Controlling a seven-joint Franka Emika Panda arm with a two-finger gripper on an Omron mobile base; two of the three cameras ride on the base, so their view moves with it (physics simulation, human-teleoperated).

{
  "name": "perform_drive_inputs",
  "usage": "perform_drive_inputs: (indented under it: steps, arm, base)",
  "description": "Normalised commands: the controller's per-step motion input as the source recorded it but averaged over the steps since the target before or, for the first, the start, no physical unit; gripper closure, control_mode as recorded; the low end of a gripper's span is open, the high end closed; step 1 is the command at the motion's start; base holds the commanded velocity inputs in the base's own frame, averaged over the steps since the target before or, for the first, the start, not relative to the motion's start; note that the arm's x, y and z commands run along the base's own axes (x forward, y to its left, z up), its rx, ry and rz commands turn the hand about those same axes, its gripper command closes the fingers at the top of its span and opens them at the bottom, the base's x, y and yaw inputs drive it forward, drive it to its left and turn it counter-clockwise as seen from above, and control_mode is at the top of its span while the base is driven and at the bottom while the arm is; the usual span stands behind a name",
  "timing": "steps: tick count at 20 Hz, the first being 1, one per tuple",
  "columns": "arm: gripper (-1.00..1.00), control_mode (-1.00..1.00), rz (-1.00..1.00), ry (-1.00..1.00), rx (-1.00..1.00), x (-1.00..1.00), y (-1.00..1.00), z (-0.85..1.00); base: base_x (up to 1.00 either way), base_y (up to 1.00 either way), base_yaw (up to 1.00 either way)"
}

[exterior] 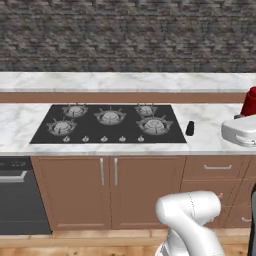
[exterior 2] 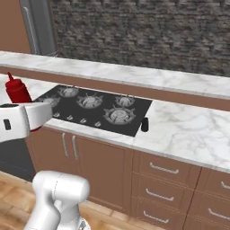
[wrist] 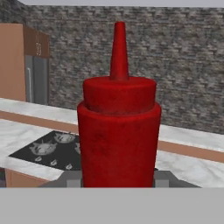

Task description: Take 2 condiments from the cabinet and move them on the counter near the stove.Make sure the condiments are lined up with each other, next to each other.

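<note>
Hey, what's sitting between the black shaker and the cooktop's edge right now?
Nothing. In the right base view the black shaker stands on the marble counter just off the stove, with bare marble between them.

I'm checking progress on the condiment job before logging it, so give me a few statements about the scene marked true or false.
1. The black shaker bottle stands on the counter just beside the stove. True.
2. The red squeeze bottle lies on its side on the stove. False: it is upright in the gripper, held above the counter.
3. The gripper is shut on the red squeeze bottle. True.
4. The two condiments already stand next to each other. False: the red bottle is not yet set down by the shaker.
5. A pot sits on one of the burners. False: all five burners are bare.
</note>
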Motion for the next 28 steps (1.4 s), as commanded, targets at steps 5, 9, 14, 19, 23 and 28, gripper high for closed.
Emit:
perform_drive_inputs:
  steps: [5, 9, 14, 19, 23, 28]
  arm:
    - [1.0, 1.0, 0.0, 0.0, 0.0, 0.0, 0.0, 0.0]
    - [1.0, 1.0, 0.0, 0.0, 0.0, 0.0, 0.0, 0.0]
    - [1.0, 1.0, 0.0, 0.0, 0.0, 0.0, 0.0, 0.0]
    - [1.0, 1.0, 0.0, 0.0, 0.0, 0.0, 0.0, 0.0]
    - [1.0, 1.0, 0.0, 0.0, 0.0, 0.0, 0.0, 0.0]
    - [1.0, 1.0, 0.0, 0.0, 0.0, 0.0, 0.0, 0.0]
  base:
    - [0.72, 0.15, -0.16]
    - [0.74, 0.0, -0.17]
    - [0.51, 0.14, -0.15]
    - [0.17, 0.32, -0.15]
    - [0.14, 0.29, -0.17]
    - [0.2, 0.2, -0.17]
